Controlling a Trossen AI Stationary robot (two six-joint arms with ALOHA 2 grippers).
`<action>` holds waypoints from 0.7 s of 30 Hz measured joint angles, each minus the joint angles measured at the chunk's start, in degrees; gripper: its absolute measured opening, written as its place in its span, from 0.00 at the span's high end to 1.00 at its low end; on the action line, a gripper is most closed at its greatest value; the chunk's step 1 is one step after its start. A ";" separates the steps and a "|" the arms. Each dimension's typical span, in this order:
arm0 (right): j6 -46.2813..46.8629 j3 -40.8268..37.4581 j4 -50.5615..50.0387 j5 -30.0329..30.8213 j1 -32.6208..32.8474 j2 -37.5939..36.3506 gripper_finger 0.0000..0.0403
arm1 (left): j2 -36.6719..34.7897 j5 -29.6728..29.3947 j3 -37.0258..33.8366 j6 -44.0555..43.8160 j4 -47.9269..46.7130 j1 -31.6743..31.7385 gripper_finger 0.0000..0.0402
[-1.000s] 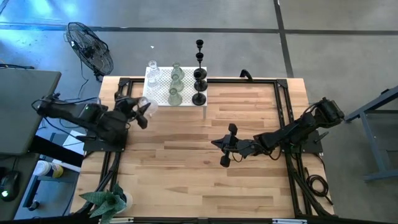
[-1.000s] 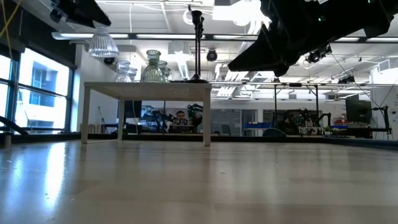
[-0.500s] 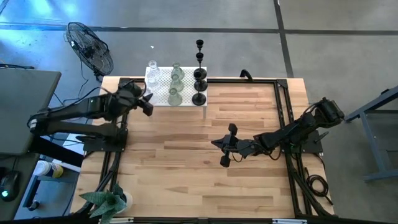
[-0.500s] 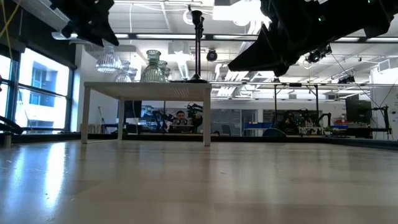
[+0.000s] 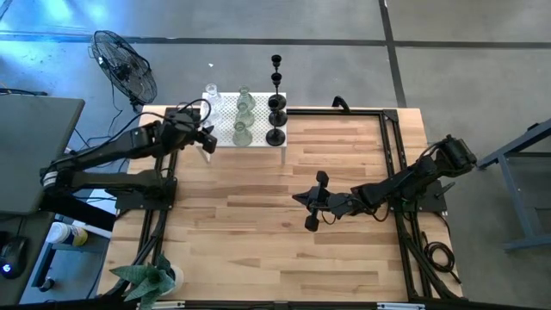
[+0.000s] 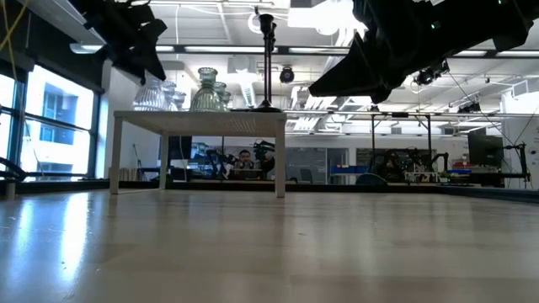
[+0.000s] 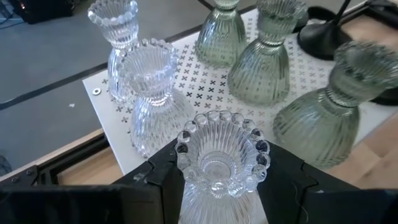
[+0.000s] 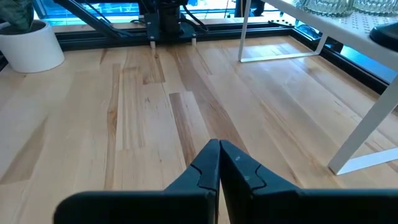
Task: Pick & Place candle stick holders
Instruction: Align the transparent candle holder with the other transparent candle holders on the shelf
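Observation:
My left gripper point(image 5: 205, 138) is shut on a clear ribbed glass candle stick holder point(image 7: 221, 158) at the near left corner of the white perforated little table point(image 5: 225, 129). On that table stand two clear holders point(image 7: 140, 81), pale-green ones point(image 7: 261, 62) and black ones point(image 5: 275, 112), each on its base. My right gripper point(image 5: 312, 202) is shut and empty over the middle of the wooden table, and shows in its own wrist view point(image 8: 219, 163). My left gripper pinches the clear holder's ribbed body point(image 7: 186, 186) between its two fingers, below the scalloped rim. The fingers come slanting down from the table's left side. The holder stands upright, rim up; whether its base point(image 6: 152, 103) touches the little table I cannot tell.
A black floor fan point(image 5: 125, 65) stands beyond the far left corner. A potted plant point(image 5: 151, 280) sits at the near left edge. Bare wood lies between the little table and my right gripper. A person point(image 6: 244, 160) shows in the room behind.
My left gripper has carried the clear holder from the table's left edge toward the far right, to the little table's near left corner, and has gone down until the holder's base is about level with the little table's top. The holder has stayed upright.

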 joint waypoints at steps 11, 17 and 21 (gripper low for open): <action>-0.01 0.00 0.00 -0.02 0.00 0.00 1.00 | 0.65 0.41 -0.02 0.00 0.00 0.49 0.61; 0.00 0.00 0.00 -0.04 0.00 0.00 1.00 | 1.15 -0.99 -0.04 0.88 -0.06 0.41 0.61; -0.01 0.00 0.00 -0.24 -0.01 0.00 1.00 | 1.35 -0.32 -0.04 0.90 0.43 0.38 0.61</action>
